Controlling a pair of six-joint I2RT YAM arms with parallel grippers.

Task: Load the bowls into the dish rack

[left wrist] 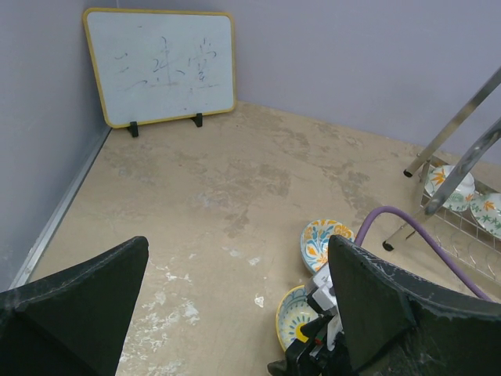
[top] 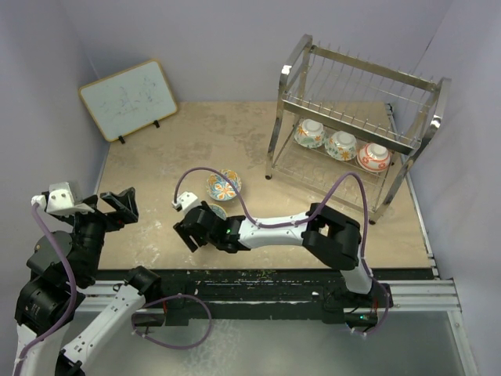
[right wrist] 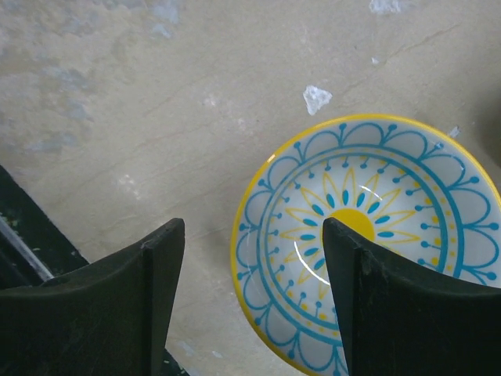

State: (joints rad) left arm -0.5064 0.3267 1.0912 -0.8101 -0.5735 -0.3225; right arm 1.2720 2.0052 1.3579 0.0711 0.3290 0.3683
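Left wrist, whiteboard (left wrist: 160, 66) scribbles illegible, pincer (left wrist: 236, 243) spread

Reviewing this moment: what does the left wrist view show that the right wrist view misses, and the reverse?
Only the left wrist view: the whiteboard by the wall, the dish rack with two bowls in it, an orange-flowered bowl on the table, and the open left claw. Only the right wrist view: the open right claw, one finger over the yellow-rimmed bowl and one outside its rim, plus that bowl's blue-and-yellow pattern close up. Both: the yellow-rimmed bowl and the bare table.
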